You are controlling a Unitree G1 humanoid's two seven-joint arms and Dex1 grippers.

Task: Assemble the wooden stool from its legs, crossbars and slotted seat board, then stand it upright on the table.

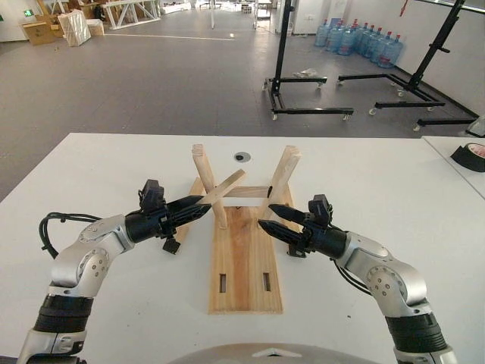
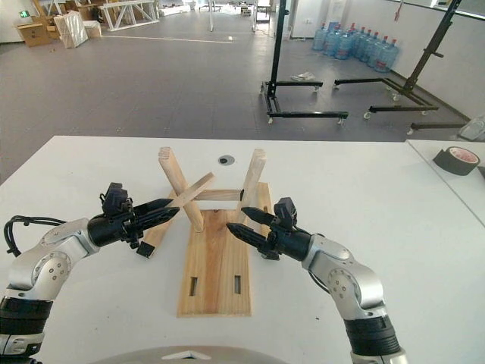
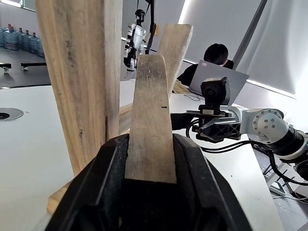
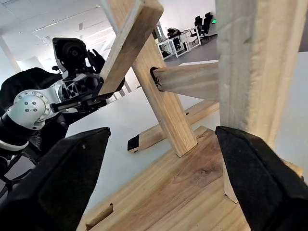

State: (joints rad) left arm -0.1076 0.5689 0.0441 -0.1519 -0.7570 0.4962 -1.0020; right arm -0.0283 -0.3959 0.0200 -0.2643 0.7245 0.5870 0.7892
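Your left gripper [image 1: 203, 206] has its fingers clamped on the loose crossbar [image 1: 229, 185] at the seat board's [image 1: 246, 280] 11 o'clock, right gripper [image 1: 265, 214] fingers wide at 1 o'clock beside the two legs [image 1: 284, 174] standing at 12, so shove crooked and those legs likely topple.

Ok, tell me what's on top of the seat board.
A leg and a second leg stand on the seat board's far end, joined by a crossbar. Two near slots are empty. The legs' bases hide any far slots.
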